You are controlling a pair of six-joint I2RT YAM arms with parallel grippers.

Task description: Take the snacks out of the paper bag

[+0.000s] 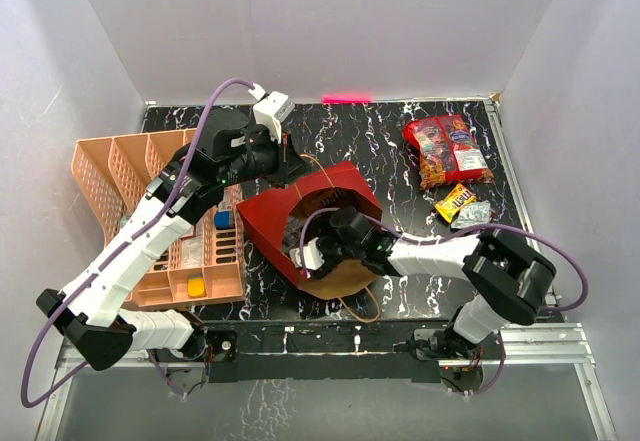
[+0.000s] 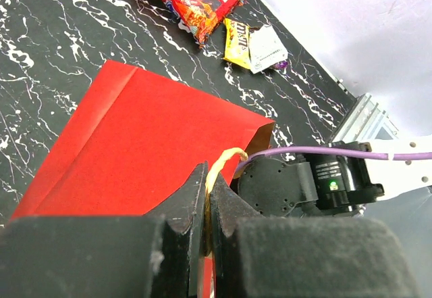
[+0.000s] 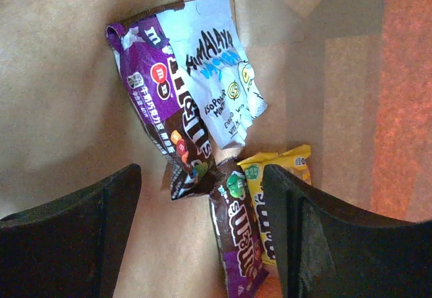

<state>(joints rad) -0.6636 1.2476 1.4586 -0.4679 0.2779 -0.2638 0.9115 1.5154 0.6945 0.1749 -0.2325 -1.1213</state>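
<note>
Tabletop point(image 1: 380, 131): black with white veining, white walls around it.
Top view, paper bag point(image 1: 265, 216): red, mid-tabletop; right arm reaches into its mouth.
Top view, loose snacks point(image 1: 450, 161): two red bags and small packets at far right, well apart from the bag.
Left wrist view, left jaws: pinched shut on cord handle point(image 2: 226, 157) above the red bag wall.
Right wrist view, right jaws: apart, gripping nothing, one either side of the packets.
Right wrist view, bag contents: purple packet point(image 3: 162, 122), white packet point(image 3: 219, 82), yellow packet point(image 3: 283, 176) on kraft paper.
</note>
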